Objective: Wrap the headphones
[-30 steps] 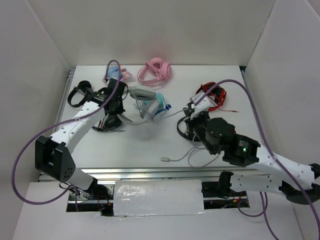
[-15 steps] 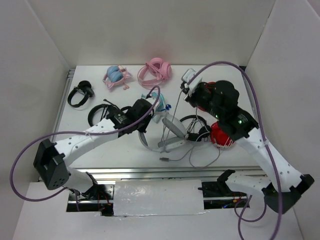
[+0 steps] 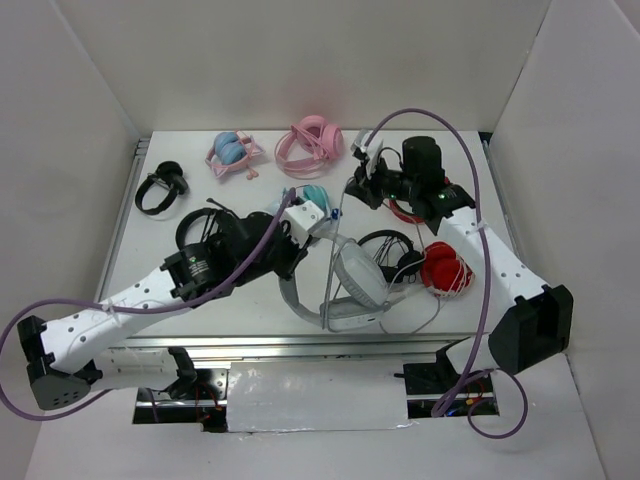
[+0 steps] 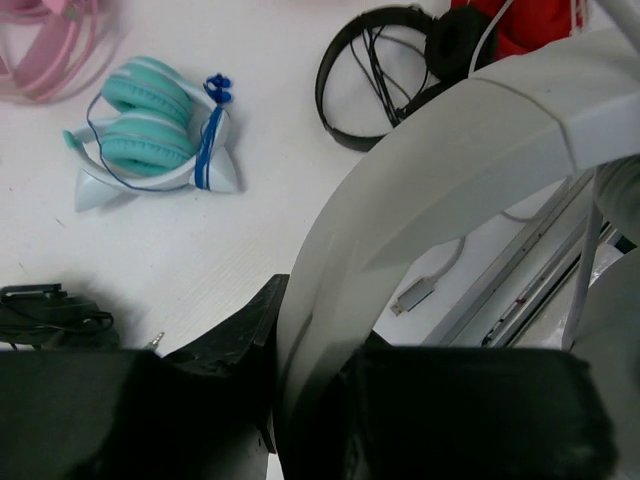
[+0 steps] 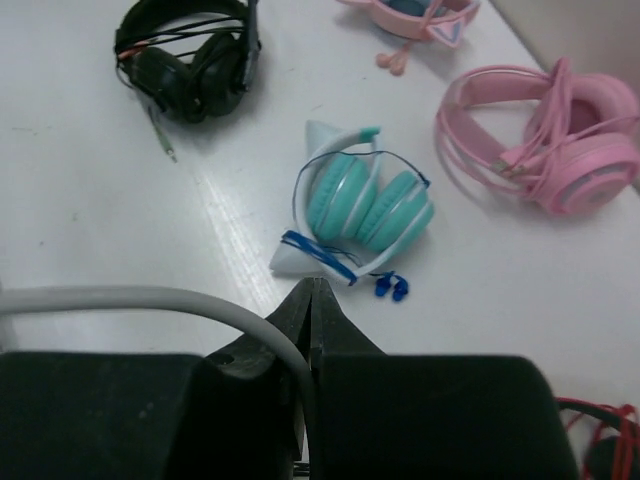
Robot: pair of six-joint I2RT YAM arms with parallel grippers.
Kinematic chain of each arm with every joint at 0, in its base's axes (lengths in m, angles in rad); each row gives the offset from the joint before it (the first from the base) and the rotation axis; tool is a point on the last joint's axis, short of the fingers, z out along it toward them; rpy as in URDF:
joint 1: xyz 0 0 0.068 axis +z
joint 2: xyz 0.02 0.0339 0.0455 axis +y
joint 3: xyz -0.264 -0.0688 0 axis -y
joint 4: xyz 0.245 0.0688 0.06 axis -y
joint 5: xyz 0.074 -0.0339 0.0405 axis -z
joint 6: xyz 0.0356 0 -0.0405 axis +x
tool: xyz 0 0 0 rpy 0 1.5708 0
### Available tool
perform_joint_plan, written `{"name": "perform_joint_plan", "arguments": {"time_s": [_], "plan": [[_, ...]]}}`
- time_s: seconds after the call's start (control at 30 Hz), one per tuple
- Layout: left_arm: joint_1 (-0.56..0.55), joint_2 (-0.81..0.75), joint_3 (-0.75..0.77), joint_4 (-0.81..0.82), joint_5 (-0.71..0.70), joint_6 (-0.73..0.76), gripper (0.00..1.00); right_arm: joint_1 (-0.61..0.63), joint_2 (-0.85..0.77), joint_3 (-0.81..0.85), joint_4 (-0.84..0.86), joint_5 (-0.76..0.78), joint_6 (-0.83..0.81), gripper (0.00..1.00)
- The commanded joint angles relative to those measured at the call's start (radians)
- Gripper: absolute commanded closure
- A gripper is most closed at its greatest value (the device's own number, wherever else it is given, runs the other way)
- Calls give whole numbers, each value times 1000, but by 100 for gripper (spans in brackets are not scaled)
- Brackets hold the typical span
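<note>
1. The large light-grey over-ear headphones (image 3: 358,282) are hanging in the air over the front centre of the white table (image 3: 250,312). Their long axis is running from the left tool toward the near edge. The wide padded band (image 4: 470,170) is arching on the left side and the cups are facing right.
2. The left tool (image 4: 305,345) is clenching that band near its upper end, with a finger on either side of it.
3. The thin pale-grey cable (image 3: 333,245) is rising from the lower cup toward the far side, drawn nearly straight. The right tool (image 5: 310,300) is pinching it tight.
4. The lower cup is not touching the table.
5. The headphones' lower end is hanging above the table near the metal rail (image 3: 300,345) at the near edge, and the cable's plug (image 4: 412,295) is resting near that rail.
6. Bare table is showing to the front left of the band. On the right, a black hoop-shaped pair (image 3: 390,250) and a red pair (image 3: 445,270) are crowding just beside the cups.
7. A teal pair (image 3: 315,195) is lying just behind the left tool. A pink pair (image 3: 312,140) and a pink-and-blue pair (image 3: 232,152) are lining the far edge, and a small black on-ear pair (image 3: 160,187) is sitting near the left edge.
</note>
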Motion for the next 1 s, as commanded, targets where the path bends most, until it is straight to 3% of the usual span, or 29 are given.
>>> {"name": "perform_joint_plan", "arguments": {"time_s": [0.0,0.27,0.37,0.5,0.7,0.87,0.97], "plan": [[-13,-72,111,65,10,7,100,-22,-70,-97,224,-138,110,91],[-15,-81,361,-19,4,50,100,-2,-21,-143,307,-281,174,71],[-13,-43,491,-64,-14,44,100,16,26,-164,374,-338,225,67],[-12,75,773,-168,-62,50,100,99,109,-209,517,-327,320,65],[-13,134,992,-236,-117,91,100,212,334,-197,739,-327,534,62],[-13,163,1107,-277,-201,116,100,306,442,-213,803,-249,648,64],[-12,134,1078,-272,-275,116,100,328,431,-325,870,-237,690,83]]}}
